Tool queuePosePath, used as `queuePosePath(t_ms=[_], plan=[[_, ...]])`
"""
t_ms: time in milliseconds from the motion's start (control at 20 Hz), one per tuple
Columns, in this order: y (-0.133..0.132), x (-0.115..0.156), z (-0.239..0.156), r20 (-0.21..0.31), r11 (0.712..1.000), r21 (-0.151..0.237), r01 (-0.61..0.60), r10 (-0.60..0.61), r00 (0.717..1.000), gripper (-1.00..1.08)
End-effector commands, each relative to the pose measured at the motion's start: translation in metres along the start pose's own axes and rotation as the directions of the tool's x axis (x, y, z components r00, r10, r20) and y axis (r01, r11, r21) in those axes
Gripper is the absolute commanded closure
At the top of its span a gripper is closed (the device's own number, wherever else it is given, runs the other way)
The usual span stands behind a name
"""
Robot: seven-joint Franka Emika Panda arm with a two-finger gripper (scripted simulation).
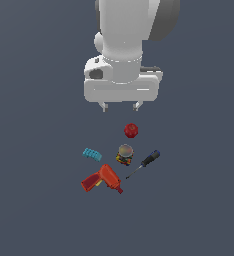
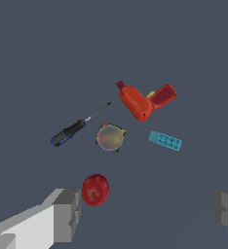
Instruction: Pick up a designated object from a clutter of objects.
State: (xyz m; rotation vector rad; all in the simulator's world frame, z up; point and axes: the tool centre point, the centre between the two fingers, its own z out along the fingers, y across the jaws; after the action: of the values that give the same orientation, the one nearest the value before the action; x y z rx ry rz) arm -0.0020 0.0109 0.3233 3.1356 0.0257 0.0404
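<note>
Five things lie below you, largest to smallest: the red drill (image 1: 102,180), the screwdriver (image 1: 144,163), the teal ridged block (image 1: 92,154), the red apple (image 1: 131,130) and your target, the jar (image 1: 125,154), sitting in the middle of them. You appear to be at the approach step, gripper (image 1: 121,106) high above the worktop (image 1: 34,150) with jaws spread wide and empty. The jar lies well below and past the apple, so your next move likely calls for centring over its lid and descending without nudging the screwdriver beside it.

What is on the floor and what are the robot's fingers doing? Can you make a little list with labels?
target: small jar with greyish-tan lid, upright, in the middle of the group
neighbours: red apple, teal ridged block, screwdriver, red drill
touching: jar stands apart from all four
gripper: above the group, fingers spread wide, empty
task state: jar not yet picked up
</note>
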Motion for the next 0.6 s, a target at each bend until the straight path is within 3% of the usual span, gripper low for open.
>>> queuePosePath(t_ms=[0,550], plan=[[0.0000,0.0000,0.0000,0.000,1.000,0.000,0.000,0.000,1.000,-0.92],[0.0092,0.0034,0.0017,-0.010,0.997,0.035,-0.064,0.064,0.998,-0.92]])
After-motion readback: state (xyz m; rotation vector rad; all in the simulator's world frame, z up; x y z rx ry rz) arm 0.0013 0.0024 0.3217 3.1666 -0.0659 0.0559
